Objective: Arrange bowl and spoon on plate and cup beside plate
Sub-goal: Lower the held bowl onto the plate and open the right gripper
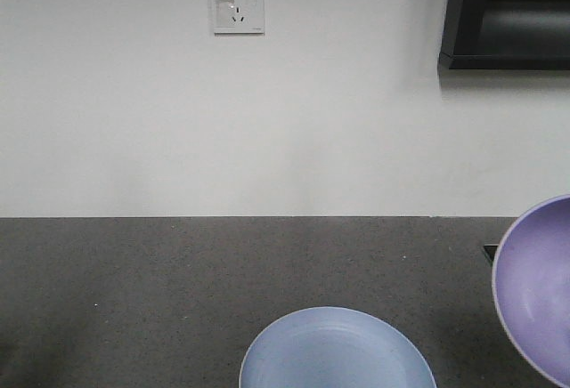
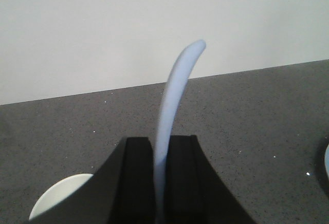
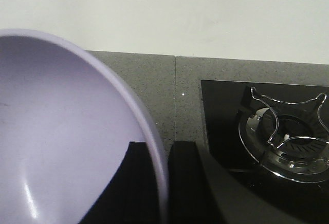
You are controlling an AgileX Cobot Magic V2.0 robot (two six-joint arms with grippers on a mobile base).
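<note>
The pale-blue plate point(image 1: 337, 352) lies on the dark counter at the bottom centre of the front view. At the right edge the lavender bowl point(image 1: 539, 286) hangs tilted above the counter. In the right wrist view my right gripper point(image 3: 163, 183) is shut on the rim of the bowl point(image 3: 61, 131), one finger inside and one outside. My left gripper point(image 2: 161, 183) is shut on the pale-blue spoon point(image 2: 175, 95), whose curved handle sticks up past the fingers. The cream inside of the cup point(image 2: 59, 196) shows at the lower left of the left wrist view, partly behind a finger.
A gas burner with a metal pan support point(image 3: 285, 131) sits in a black hob on the right. The white wall with a socket point(image 1: 237, 4) runs behind the grey counter point(image 1: 134, 290). A black shelf unit point(image 1: 508, 14) hangs at the upper right.
</note>
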